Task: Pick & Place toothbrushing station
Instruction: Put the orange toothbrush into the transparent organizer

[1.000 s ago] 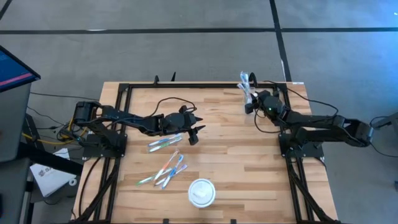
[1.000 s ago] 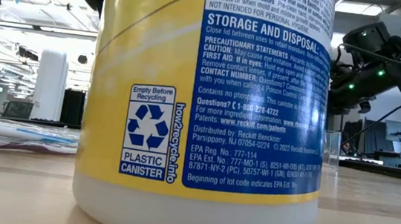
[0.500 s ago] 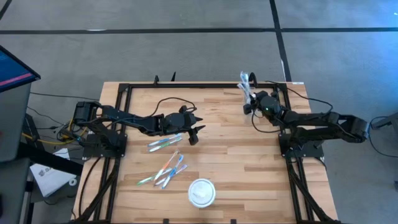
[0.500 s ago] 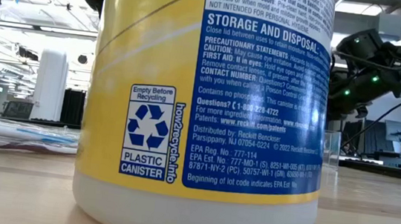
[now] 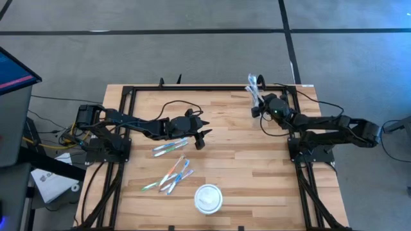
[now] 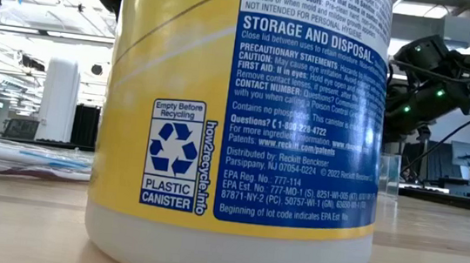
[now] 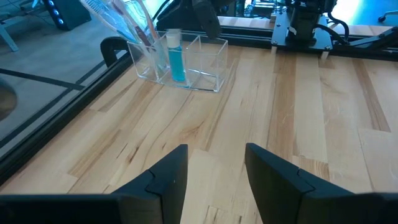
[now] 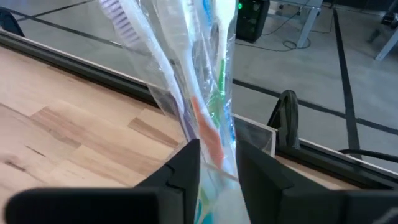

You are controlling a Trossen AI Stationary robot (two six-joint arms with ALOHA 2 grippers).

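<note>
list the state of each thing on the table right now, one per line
clear organizer: upright at the table's far edge, holding wrapped toothbrushes and a blue tube
wrapped toothbrushes: standing, between the right gripper's fingers
right gripper: closed on the wrapped toothbrushes
left gripper: open, empty
loose toothbrushes: lying flat on the table
yellow canister: upright

A yellow plastic canister is standing on the wooden desk, its white lid facing up near the front edge.
</note>
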